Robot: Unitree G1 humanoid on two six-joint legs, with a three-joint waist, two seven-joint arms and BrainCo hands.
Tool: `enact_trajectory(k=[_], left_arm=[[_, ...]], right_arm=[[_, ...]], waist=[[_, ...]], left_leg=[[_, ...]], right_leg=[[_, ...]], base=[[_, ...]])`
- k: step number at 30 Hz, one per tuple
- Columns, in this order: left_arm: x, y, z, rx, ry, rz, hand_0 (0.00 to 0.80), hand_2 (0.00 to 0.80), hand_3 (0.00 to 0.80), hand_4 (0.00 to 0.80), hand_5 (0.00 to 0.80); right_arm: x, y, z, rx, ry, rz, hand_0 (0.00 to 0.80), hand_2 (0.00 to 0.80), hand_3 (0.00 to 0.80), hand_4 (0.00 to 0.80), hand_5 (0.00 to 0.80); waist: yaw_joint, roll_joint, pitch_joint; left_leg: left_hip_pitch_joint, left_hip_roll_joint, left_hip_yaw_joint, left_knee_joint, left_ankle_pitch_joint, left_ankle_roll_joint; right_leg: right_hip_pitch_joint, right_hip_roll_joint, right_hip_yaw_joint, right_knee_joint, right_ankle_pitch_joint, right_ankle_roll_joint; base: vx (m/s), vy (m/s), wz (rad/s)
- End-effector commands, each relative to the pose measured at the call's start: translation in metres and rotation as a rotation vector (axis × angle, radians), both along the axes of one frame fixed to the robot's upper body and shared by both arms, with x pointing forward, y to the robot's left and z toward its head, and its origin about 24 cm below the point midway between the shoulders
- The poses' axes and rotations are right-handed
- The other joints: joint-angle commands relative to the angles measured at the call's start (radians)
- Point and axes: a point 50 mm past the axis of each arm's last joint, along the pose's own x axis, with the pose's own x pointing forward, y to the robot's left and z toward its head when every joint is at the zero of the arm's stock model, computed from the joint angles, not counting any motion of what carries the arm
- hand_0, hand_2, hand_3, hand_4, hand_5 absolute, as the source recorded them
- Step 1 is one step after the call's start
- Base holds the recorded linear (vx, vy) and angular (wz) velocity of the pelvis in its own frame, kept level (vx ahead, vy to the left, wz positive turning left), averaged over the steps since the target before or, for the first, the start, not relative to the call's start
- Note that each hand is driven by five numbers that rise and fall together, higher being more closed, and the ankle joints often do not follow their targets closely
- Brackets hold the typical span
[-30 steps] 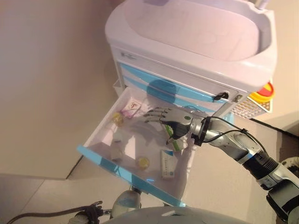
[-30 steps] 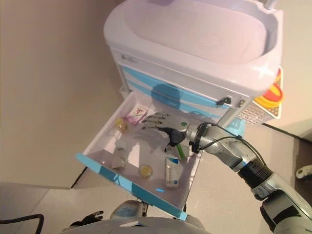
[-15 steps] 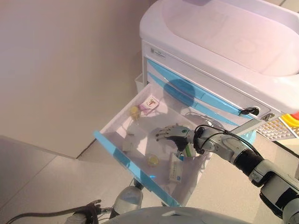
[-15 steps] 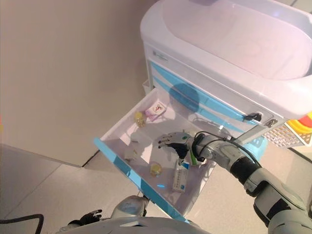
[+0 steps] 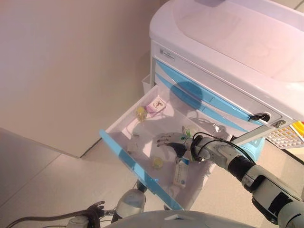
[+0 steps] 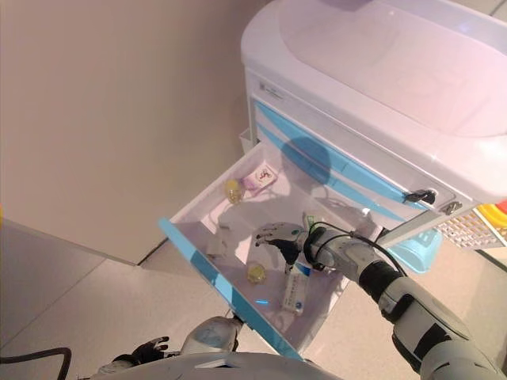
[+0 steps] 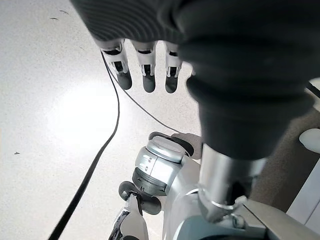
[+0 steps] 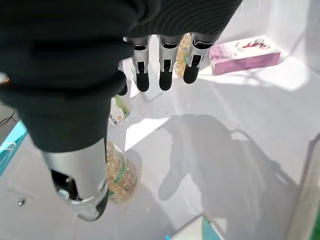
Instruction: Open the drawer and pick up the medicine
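— Where's the medicine?
— In the open drawer (image 6: 207, 275): a white-and-blue box (image 6: 294, 291) near right, a yellow bottle (image 6: 255, 273) beside it, a pink box (image 6: 260, 177) far; unheld.
— The hands?
— Right hand (image 6: 279, 235) hovers inside, fingers straight, holding nothing, probably choosing; left hand (image 7: 145, 70) hangs relaxed over the floor.

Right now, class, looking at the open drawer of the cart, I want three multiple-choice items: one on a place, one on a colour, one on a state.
1. Where is the small pink rectangular box?
A. back of the drawer, near the cabinet
B. on the floor
C. on the cart's top

2. What colour is the open white plastic drawer's front edge?
A. red
B. light blue
C. black

3. How is the right hand?
A. shut on the pink box
B. open above the drawer floor
C. hanging outside the drawer

Answers: 1 A, it lies by the cabinet. 2 B, the edge strip is light blue. 3 B, its fingers are straight, holding nothing.
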Motion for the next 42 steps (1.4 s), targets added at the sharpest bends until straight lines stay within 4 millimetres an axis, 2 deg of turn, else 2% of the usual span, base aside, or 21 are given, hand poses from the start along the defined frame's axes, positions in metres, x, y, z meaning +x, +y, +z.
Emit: enact_trajectory(k=[1,19,42], left_arm=[[0.001,0.000,0.000,0.023,0.009,-0.068,0.000,0.000,0.000,0.000,0.000],[0.002,-0.005,-0.001,0.020,0.012,-0.094,0.000,0.000,0.000,0.000,0.000],[-0.001,-0.008,-0.002,0.011,0.013,-0.104,0.000,0.000,0.000,0.000,0.000]], right_arm=[[-0.011,0.021,0.003,0.070,-0.013,0.101,0.000,0.000,0.000,0.000,0.000],[-0.033,0.040,0.001,0.146,0.107,0.221,0.000,0.000,0.000,0.000,0.000],[-0.035,0.039,-0.003,0.127,0.060,0.215,0.000,0.000,0.000,0.000,0.000]], waist=[[0.020,-0.010,-0.016],[0.029,-0.008,-0.019],[0.039,0.002,-0.013]], left_leg=[[0.001,-0.033,0.003,0.017,-0.086,-0.001],[0.002,-0.034,-0.018,0.007,-0.075,-0.006],[0.007,-0.037,-0.033,0.004,-0.075,-0.007]], right_leg=[[-0.064,-0.068,0.059,0.125,-0.017,0.029],[-0.059,-0.064,0.050,0.118,-0.019,0.024],[-0.051,-0.062,0.044,0.119,-0.027,0.023]], base=[[0.000,0.000,0.00],[0.000,0.000,0.00],[0.000,0.000,0.00]])
